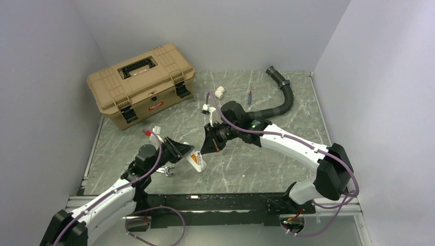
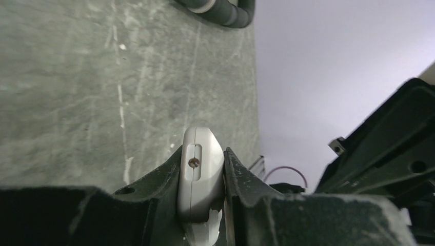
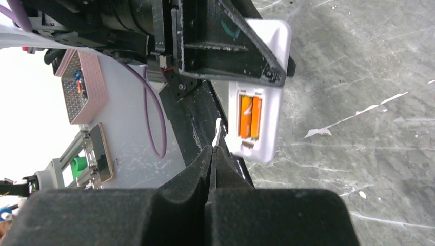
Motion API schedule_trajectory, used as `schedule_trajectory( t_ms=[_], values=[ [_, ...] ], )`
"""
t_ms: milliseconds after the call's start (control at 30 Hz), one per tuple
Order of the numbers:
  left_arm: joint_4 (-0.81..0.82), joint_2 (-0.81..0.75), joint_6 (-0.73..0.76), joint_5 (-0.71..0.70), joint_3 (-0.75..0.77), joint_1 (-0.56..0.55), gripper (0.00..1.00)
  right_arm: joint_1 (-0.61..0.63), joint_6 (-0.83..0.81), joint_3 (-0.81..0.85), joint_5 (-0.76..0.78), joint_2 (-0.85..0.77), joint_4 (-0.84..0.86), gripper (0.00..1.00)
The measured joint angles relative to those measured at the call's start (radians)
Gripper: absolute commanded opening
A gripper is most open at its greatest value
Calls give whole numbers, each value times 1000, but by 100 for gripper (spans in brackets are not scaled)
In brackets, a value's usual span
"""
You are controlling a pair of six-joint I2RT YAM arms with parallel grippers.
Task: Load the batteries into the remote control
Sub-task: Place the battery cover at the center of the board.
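Your left gripper (image 2: 202, 154) is clenched on the slim white plastic remote control (image 3: 270, 115). Its two black fingers press the bar's front and back, and one rounded end of the bar sticks out past the fingertips. In the top view the remote sits tilted in that grip over the near-centre of the grey-green marbled table (image 1: 256, 169), just right of the left wrist.

The remote's plain back faces your right wrist camera, and its battery recess is uncovered. Inside lie the two orange cylindrical batteries (image 3: 250, 117), side by side and parallel to the bar's length.

Your right gripper (image 3: 213, 154) is closed, its black fingers pressed flat together. It points at the remote from just beside it, without touching it. A thin white sliver (image 3: 218, 130) stands at the fingertips. You cannot tell what it is, nor whether it is pinched.

The tan plastic toolbox (image 1: 141, 87) stands at the far left of the table with its lid down and both black latches closed, so its contents are hidden.

A silver wrench (image 1: 167, 171) lies just beside the left arm. At the far side are a white stubby pipe fitting (image 1: 219, 93), a thin red-and-blue stick (image 1: 250, 97) and a black corrugated hose (image 1: 284, 100).
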Motion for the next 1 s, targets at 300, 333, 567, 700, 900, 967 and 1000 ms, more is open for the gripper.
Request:
schedule_trajectory(
  t_ms=[300, 333, 567, 700, 900, 967, 1000],
  values=[
    [-481, -193, 200, -169, 175, 1, 0, -51, -13, -106, -29, -80, 4, 0],
    [-531, -215, 222, -191, 197, 2, 0, -57, -18, -124, -28, -80, 4, 0],
    [-737, -310, 310, -261, 276, 8, 0, -68, -41, -181, -14, 31, 6, 0],
    [-792, -342, 333, -266, 290, 8, 0, -67, -65, -187, 0, 121, 13, 0],
    [-822, -348, 352, -270, 316, 8, 0, -67, -127, -165, 38, 254, -3, 14],
    [-822, -348, 356, -270, 320, 8, 0, -67, -140, -145, 57, 285, -9, 28],
    [-822, -348, 356, -270, 320, 8, 0, -68, -146, -136, 67, 296, -10, 37]
  ],
)
